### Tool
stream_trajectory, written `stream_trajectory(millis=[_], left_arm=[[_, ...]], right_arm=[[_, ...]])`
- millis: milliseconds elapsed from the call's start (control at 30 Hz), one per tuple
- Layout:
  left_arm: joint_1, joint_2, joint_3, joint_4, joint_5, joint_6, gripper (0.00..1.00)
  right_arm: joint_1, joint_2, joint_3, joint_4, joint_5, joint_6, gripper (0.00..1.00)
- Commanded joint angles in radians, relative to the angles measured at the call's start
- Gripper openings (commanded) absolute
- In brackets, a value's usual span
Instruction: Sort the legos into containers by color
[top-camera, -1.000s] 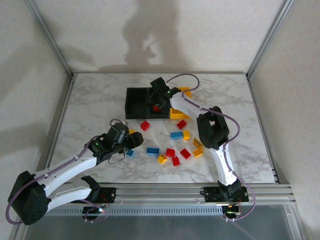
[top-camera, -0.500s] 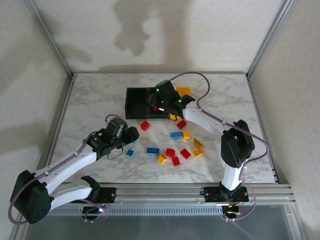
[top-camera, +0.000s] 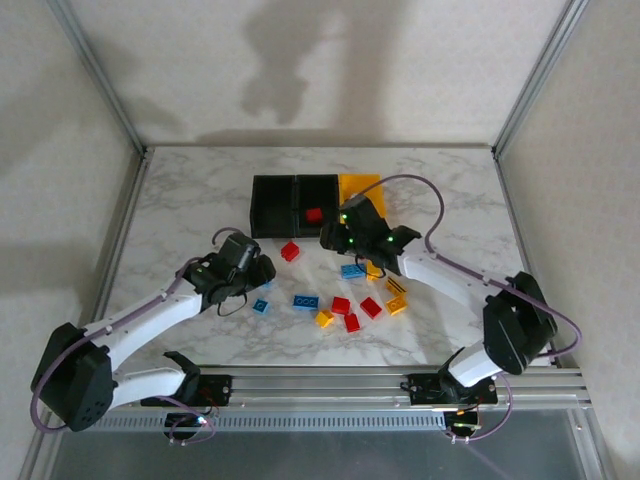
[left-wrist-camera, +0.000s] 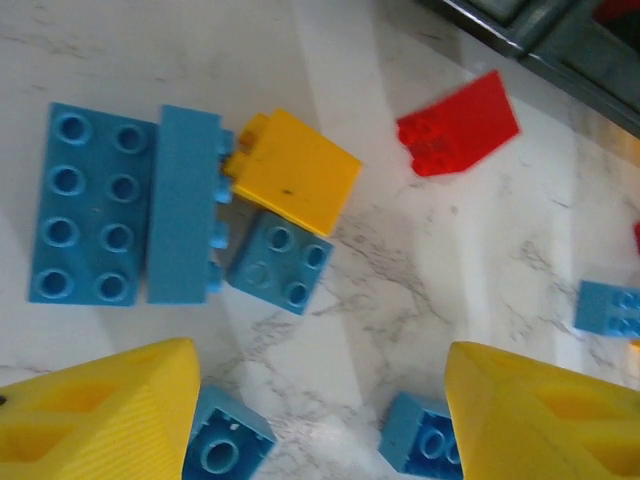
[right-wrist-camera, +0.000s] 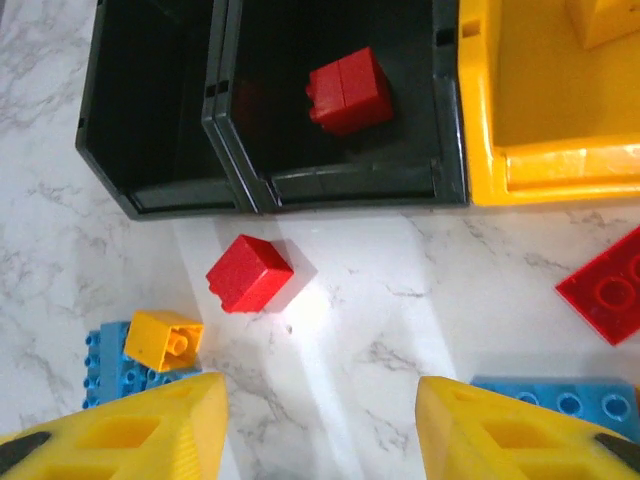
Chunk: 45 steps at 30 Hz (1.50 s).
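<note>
Left gripper (left-wrist-camera: 320, 350) jaws wide, empty, above blue bricks (left-wrist-camera: 95, 205). Right gripper (right-wrist-camera: 320, 382) jaws wide, empty, near middle bin (right-wrist-camera: 350, 186); red brick (right-wrist-camera: 348, 90) inside.

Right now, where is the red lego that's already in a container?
In the right wrist view, the red lego lies inside the middle black bin, flanked by the left black bin and the yellow bin.
</note>
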Motion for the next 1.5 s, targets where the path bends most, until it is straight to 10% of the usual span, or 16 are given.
stream_trajectory(millis=[0, 900, 1467], left_arm=[[0.038, 0.026, 0.001, -0.027, -0.032, 0.020, 0.62], [0.104, 0.279, 0.072, -0.002, -0.028, 0.169, 0.35], [0.102, 0.253, 0.105, -0.060, -0.046, 0.178, 0.34]], right_arm=[[0.012, -0.070, -0.061, 0.021, -0.005, -0.020, 0.52], [0.016, -0.084, -0.131, 0.034, -0.005, 0.032, 0.49], [0.016, -0.078, -0.126, 0.026, -0.003, 0.031, 0.49]])
